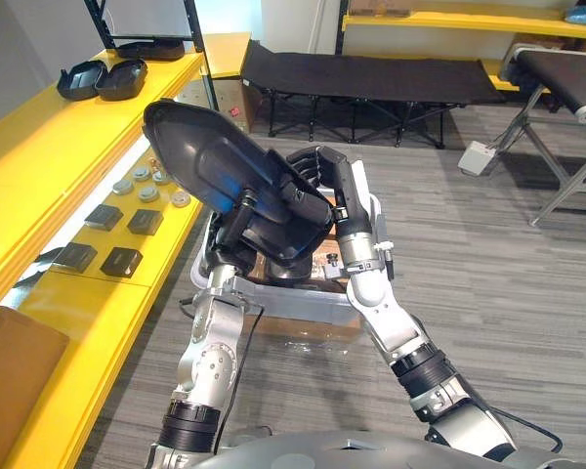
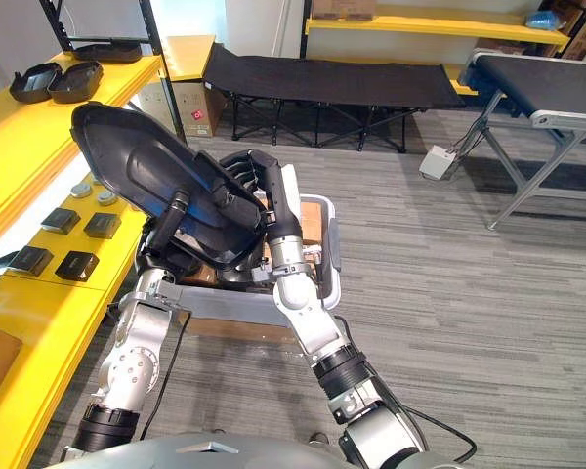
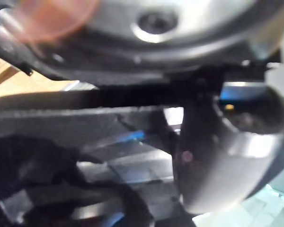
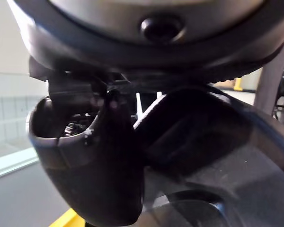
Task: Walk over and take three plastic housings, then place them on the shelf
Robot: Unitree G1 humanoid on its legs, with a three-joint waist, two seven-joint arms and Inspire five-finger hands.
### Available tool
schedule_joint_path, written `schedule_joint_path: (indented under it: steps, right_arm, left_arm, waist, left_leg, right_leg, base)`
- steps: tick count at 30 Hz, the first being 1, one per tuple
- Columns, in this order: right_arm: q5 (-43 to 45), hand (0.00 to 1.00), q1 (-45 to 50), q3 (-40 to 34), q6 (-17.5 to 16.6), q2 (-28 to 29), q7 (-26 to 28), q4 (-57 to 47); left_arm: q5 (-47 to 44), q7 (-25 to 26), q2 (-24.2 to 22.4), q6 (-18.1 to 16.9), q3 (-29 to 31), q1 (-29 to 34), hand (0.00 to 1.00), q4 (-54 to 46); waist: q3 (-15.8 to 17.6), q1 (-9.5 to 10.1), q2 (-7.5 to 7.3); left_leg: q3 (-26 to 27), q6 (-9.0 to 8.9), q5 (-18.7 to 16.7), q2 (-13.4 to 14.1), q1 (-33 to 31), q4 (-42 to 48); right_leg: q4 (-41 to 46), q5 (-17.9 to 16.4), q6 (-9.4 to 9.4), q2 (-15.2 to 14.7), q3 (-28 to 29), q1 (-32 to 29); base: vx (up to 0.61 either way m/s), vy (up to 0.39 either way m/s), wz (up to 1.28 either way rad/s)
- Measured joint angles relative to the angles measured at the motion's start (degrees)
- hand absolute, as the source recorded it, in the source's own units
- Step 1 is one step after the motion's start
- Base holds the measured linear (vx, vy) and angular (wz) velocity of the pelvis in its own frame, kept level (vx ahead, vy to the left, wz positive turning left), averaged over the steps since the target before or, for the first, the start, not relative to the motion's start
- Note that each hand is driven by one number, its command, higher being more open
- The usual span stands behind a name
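The robot stands beside a long yellow shelf (image 1: 49, 156) and holds up a big black housing (image 1: 200, 147) with both hands. The housing is tilted, with its wide round end high and leaning over toward the shelf. More dark plastic shows right under it, between the hands, and I cannot tell how many pieces that is.

The left hand (image 2: 171, 227) comes up from below. It is clamped on the lower part of the housing, with its thumb pressed on the top face. The right hand (image 1: 327, 186) is on the other side. Its fingers are curled over the housing's edge and grip it too. In the close view from the right wrist, the thumb lies right against the dark shell.

A grey bin (image 2: 330, 256) sits on a cardboard box just under the hands.

On the far part of the shelf, well apart from the held one, a pair of housings (image 1: 103, 78) lies side by side, touching. Nearer to the robot there are small black blocks (image 1: 125, 223) and a bunch of little round caps (image 1: 151, 181) on the shelf.

Across the grey floor (image 1: 488, 264) stands a black folding cot (image 1: 361, 78).
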Motion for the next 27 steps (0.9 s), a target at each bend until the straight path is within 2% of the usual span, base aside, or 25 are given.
schedule_joint_path:
  steps: [6, 7, 21, 27]
  right_arm:
    - [0.05, 0.0, 0.16, -0.01, -0.1, 0.0, -0.16, 0.0]
    - [0.05, 1.0, 0.21, -0.01, -0.15, 0.0, -0.16, 0.0]
    - [0.64, 1.0, 3.94, 0.5, 0.89, -0.21, 2.45, -0.13]
    - [0.63, 1.0, 4.13, 1.38, 3.41, -0.21, 2.41, -0.13]
  left_arm:
    - [-0.28, -0.09, -0.04, 0.05, -0.02, 0.0, 0.0, 0.0]
    - [-0.66, -0.1, -0.04, 0.05, -0.03, 0.0, 0.0, 0.0]
    - [5.18, -0.05, 0.05, -0.04, 0.09, -0.27, 0.0, 0.0]
    - [17.3, 3.28, -0.35, -0.12, -0.37, -0.64, 0.0, -0.07]
  waist:
    - [-0.48, -0.16, -0.36]
    - [-0.48, -0.29, -0.36]
    - [-0.77, -1.07, -0.35]
    - [-0.79, -1.49, -0.34]
  left_leg:
    - [0.09, 0.0, 0.0, -0.02, 0.01, 0.11]
    - [0.1, -0.01, 0.0, 0.0, 0.01, 0.13]
    - [0.14, -0.01, 0.0, -0.01, 0.1, 0.13]
    - [0.32, -0.02, -0.01, 0.04, 0.21, 0.13]
  right_leg:
    - [0.0, -0.01, -0.02, -0.02, 0.07, -0.01]
    - [0.0, -0.02, -0.04, -0.01, 0.09, -0.03]
    - [0.0, -0.03, -0.05, -0.01, 0.15, -0.03]
    - [0.0, -0.03, -0.05, 0.03, 0.35, -0.04]
  base:
    - [-0.01, 0.001, 0.0]
    - [0.0, 0.0, 0.0]
    - [0.0, 0.0, 0.0]
    - [0.0, 0.0, -0.01]
